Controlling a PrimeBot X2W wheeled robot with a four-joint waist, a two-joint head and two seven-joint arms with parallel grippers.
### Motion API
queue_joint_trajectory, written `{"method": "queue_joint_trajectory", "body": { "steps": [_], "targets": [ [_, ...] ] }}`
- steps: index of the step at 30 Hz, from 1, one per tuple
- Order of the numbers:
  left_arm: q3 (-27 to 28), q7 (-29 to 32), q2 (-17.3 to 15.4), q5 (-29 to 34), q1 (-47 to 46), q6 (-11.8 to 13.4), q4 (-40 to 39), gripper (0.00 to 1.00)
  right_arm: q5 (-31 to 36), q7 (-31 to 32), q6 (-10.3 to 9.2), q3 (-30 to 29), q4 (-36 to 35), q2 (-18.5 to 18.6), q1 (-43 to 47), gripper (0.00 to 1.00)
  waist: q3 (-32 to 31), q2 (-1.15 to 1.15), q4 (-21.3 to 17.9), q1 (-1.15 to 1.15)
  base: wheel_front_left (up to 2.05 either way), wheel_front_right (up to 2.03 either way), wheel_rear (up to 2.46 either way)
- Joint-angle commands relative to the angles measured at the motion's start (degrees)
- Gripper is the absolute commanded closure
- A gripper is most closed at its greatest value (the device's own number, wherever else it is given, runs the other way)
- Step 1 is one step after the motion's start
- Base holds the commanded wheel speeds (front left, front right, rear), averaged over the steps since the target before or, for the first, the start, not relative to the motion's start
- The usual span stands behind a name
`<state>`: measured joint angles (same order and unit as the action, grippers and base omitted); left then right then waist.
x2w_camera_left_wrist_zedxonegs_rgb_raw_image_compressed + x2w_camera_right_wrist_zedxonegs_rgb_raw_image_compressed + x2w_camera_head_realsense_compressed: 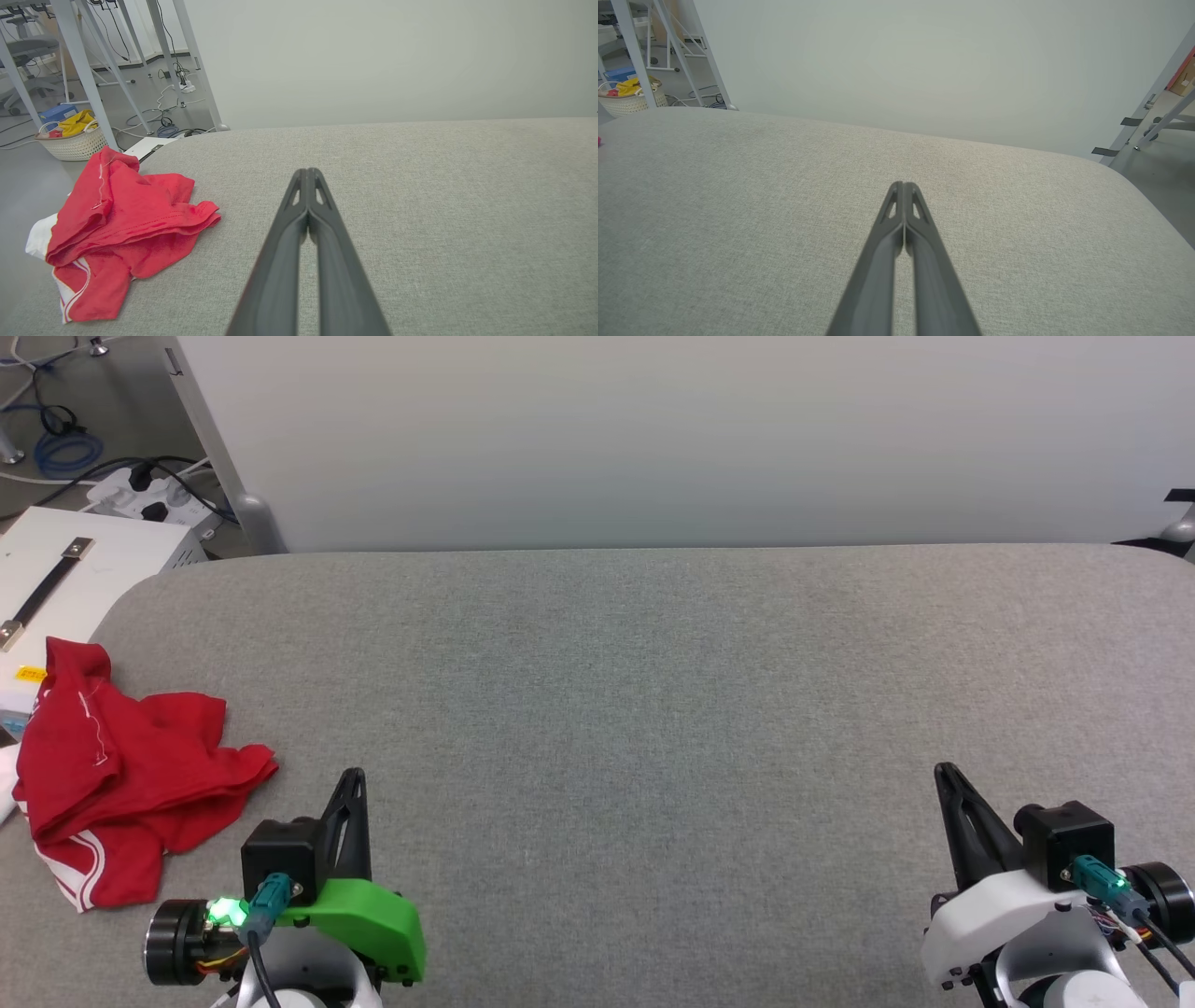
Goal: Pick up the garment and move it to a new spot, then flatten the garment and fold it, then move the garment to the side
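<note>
The garment [121, 770] is a red shirt with white striped trim, lying crumpled at the left edge of the grey padded table [653, 709]. In the left wrist view the garment [121, 224] sits to the left of my fingers, with a bit of white sleeve at its far left. My left gripper [353, 779] hovers near the front edge, just right of the garment, shut and empty [307, 173]. My right gripper [945, 773] stands far to the right over bare table, also shut with nothing in it [903, 186].
A white box with a strap handle [65, 569] stands off the table's left corner, with cables and a power strip [140, 495] behind it. A pale wall panel [653, 439] backs the table. A wicker basket of clothes [72, 137] sits on the floor.
</note>
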<state>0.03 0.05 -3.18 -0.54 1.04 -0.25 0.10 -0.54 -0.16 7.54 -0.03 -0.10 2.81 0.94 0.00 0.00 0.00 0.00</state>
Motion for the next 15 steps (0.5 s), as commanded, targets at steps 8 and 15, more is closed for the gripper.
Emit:
{"method": "queue_joint_trajectory", "body": {
  "steps": [8,15],
  "targets": [
    [-0.03,-0.05,0.30,0.54,-1.04,0.25,-0.10,1.00,0.54,0.16,-0.05,0.03,0.10,0.07,-0.94,1.00,0.00,0.00,0.00,0.00,0.00,0.00,0.00],
    [-0.03,-0.05,0.30,0.54,-1.04,0.25,-0.10,1.00,0.54,0.16,-0.05,0.03,0.10,0.07,-0.94,1.00,0.00,0.00,0.00,0.00,0.00,0.00,0.00]
  ]
}}
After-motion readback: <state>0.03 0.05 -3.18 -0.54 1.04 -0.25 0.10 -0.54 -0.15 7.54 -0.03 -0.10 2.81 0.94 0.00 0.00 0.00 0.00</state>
